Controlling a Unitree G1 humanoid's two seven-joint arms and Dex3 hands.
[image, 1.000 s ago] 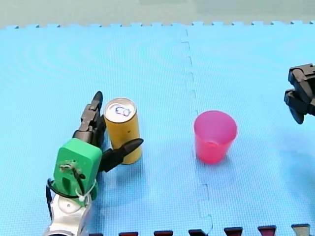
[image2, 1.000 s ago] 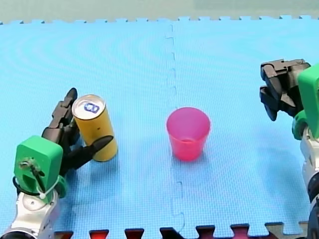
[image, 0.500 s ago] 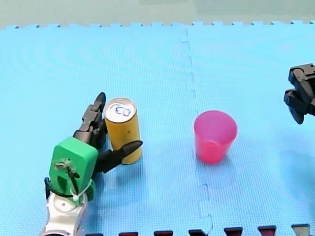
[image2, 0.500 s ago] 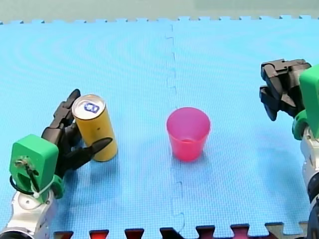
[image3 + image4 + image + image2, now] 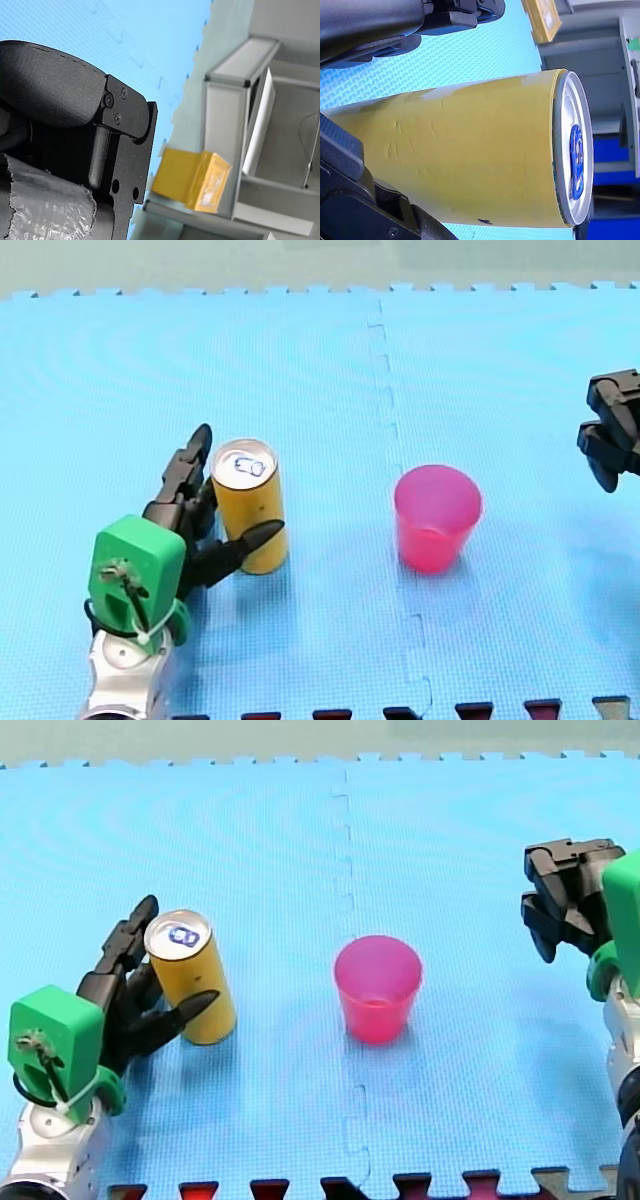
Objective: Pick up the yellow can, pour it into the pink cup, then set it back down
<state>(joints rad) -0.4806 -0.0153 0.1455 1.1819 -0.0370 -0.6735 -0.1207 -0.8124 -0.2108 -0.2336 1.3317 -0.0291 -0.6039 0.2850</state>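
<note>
The yellow can [image 5: 250,512] stands upright on the blue foam mat [image 5: 330,380], long axis vertical, inside the left hand [image 5: 197,528]. The thumb is in front of its lower part, not yet pressing, and the fingers run up its far side, so the hand is still open around the can, which sits on the mat, not yet lifted. The pink cup [image 5: 436,520] stands upright and mouth up, well apart on the thumb side of this hand, with bare mat between them and nothing in the way. The lift and carry look unobstructed. The right hand [image 5: 560,902] holds nothing, well beyond the cup.
</note>
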